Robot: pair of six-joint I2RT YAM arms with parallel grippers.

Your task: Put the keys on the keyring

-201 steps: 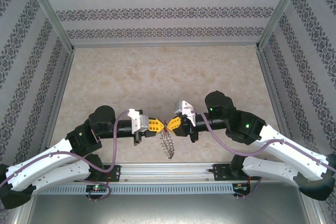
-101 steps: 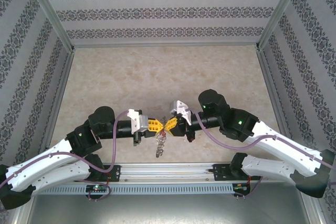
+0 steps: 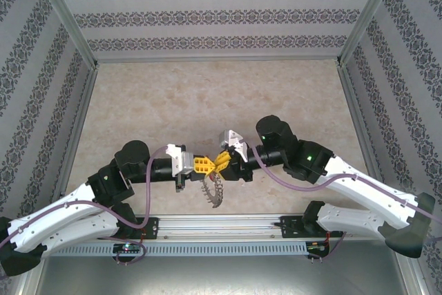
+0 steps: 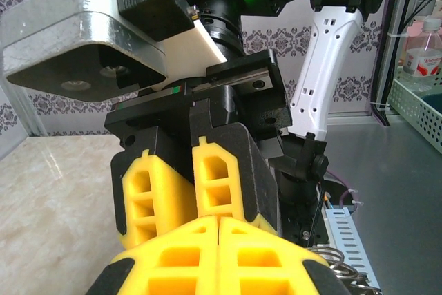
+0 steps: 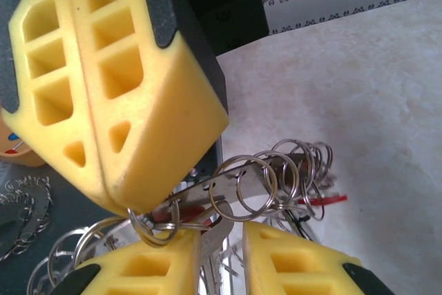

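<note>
Left gripper (image 3: 205, 165) is pinched shut on the keyring (image 3: 213, 191), whose scalloped silvery wire coils dangle at 6 o'clock beneath it. Right gripper (image 3: 222, 159) straddles a thin key (image 5: 207, 243); I cannot tell whether it grips. The ring looks light, floppy and slippery, best held on the wire itself.

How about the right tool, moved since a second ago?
Yes. In the top view the right tool has shifted slightly left, closing onto the left tool.
</note>
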